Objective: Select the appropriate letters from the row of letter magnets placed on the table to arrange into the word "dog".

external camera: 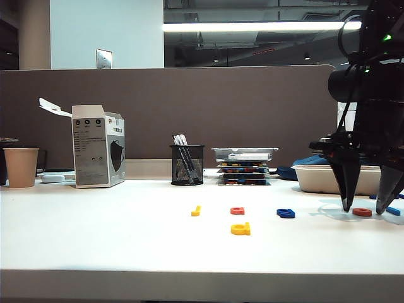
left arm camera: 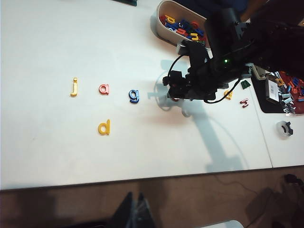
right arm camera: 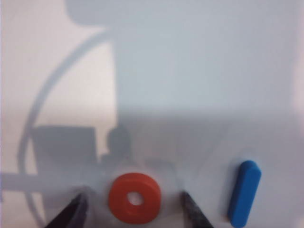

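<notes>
A long ceiling strip light (external camera: pixel 262 26) glows at the top of the exterior view and lights the white bench (external camera: pixel 95 233) evenly and brightly, while the right arm (external camera: pixel 369 82) stands against it as a nearly featureless dark mass. In the left wrist view the bench is bright too, that arm throws a long grey shadow (left arm camera: pixel 213 137) across it, and the floor strip along the near edge is dim. The right wrist view is soft and out of focus, with washed-out glare on one side, broad grey shadows, and the red ring (right arm camera: pixel 134 198) and blue piece (right arm camera: pixel 244 193) blurred at their edges.
</notes>
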Motion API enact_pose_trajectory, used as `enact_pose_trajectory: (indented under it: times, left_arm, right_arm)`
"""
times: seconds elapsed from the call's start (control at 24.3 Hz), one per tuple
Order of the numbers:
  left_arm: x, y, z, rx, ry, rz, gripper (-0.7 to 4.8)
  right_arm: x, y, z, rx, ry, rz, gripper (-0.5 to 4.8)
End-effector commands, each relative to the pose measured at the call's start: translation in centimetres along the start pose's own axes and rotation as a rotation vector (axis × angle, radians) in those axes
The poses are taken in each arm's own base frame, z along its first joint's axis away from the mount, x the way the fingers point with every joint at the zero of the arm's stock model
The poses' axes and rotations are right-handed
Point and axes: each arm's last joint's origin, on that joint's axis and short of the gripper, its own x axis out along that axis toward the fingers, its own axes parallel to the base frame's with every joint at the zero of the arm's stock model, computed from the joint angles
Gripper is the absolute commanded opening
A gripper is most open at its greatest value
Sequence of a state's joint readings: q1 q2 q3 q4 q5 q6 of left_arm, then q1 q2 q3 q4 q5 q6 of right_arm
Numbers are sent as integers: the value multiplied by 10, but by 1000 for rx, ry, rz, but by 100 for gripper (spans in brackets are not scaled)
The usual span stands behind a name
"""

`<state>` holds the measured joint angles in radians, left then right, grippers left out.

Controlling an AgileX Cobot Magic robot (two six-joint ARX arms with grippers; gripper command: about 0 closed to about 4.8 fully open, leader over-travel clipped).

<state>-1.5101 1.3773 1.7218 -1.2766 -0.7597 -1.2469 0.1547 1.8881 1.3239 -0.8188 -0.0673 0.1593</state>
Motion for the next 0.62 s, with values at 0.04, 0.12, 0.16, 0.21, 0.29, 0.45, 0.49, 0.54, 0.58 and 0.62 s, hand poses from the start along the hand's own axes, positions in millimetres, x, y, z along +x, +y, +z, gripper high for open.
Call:
enact_pose_trajectory:
  times: [0.04,0.12,0.16,0.21,0.29,0.45,0.49,0.54,0.58,0.62]
  left_arm:
    - [-1,0,1,4,-4,-1,-5]
    - [-1,0,1,4,-4,-1,-5]
    - [-1,0,1,4,-4,-1,-5]
    - [-1,0,1,4,-4,-1,-5]
    - [-1,0,1,4,-4,-1,-5]
    - [-1,0,1,4,-4,-1,-5]
    - [-1,0,1,4,-4,-1,-5]
    - [-1,0,1,4,-4,-1,-5]
    - [-1,0,1,4,-3,-1,-5]
    - [-1,0,1,4,-4,-1,-5]
  right_arm:
    - [2,0,-1,5,13,-7,252]
    - [2,0,-2,6,15,-8,252]
    - [2,0,-2,6,15,-7,252]
    - [2,0,-2,6,16,-8,251]
    - [2,0,-2,6,17,-8,239]
    - [2,0,-2,6,20,-8,209]
    - [2,0,-2,6,20,-8,209]
    - [2,0,-2,6,20,-8,205]
    - [2,0,-2,6,20,-8,198]
    - [2,0,-2,6,20,-8,198]
